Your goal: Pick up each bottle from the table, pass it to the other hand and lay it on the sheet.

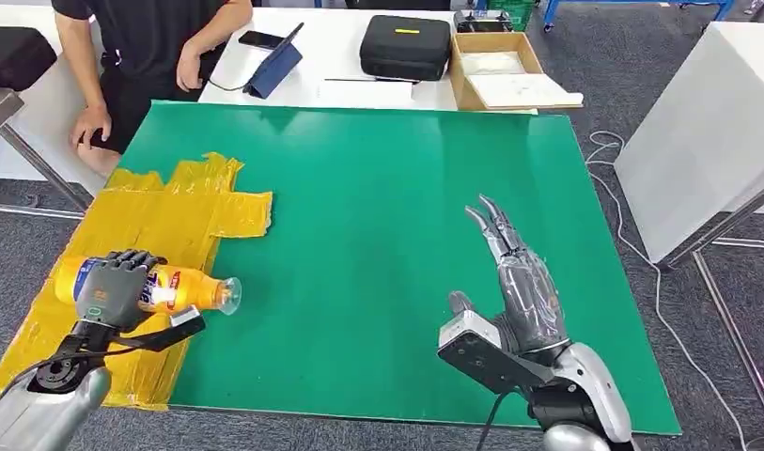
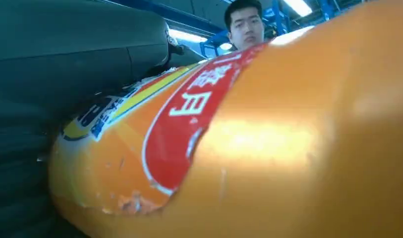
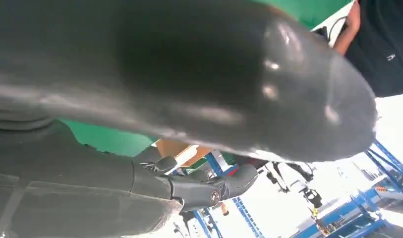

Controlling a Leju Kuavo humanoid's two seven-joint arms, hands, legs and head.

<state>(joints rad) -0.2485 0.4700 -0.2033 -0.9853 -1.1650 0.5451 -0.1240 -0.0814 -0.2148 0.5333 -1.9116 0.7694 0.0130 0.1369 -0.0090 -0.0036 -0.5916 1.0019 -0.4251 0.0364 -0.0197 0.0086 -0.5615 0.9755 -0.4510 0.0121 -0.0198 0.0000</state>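
Observation:
An orange bottle point(image 1: 176, 288) with a red and blue label is held on its side in the air over the yellow sheet point(image 1: 162, 221), its clear cap end poking out over the green table top point(image 1: 406, 216). My left hand point(image 1: 110, 287) grips the bottle around its middle. Seen from the left wrist, the bottle point(image 2: 268, 148) fills most of the picture, with dark fingers point(image 2: 65, 54) wrapped over it. My right hand point(image 1: 514, 272) hovers above the table's right half, fingers stretched out straight and empty. Its thick thumb point(image 3: 199, 74) and dark fingers point(image 3: 199, 188) show in the right wrist view.
A person point(image 1: 143, 47) sits at the far left corner, one hand on a white table point(image 1: 340, 56) that carries a tablet point(image 1: 274, 61), a black case point(image 1: 406, 45) and a cardboard box point(image 1: 500, 70). Another white table point(image 1: 707, 132) stands to the right.

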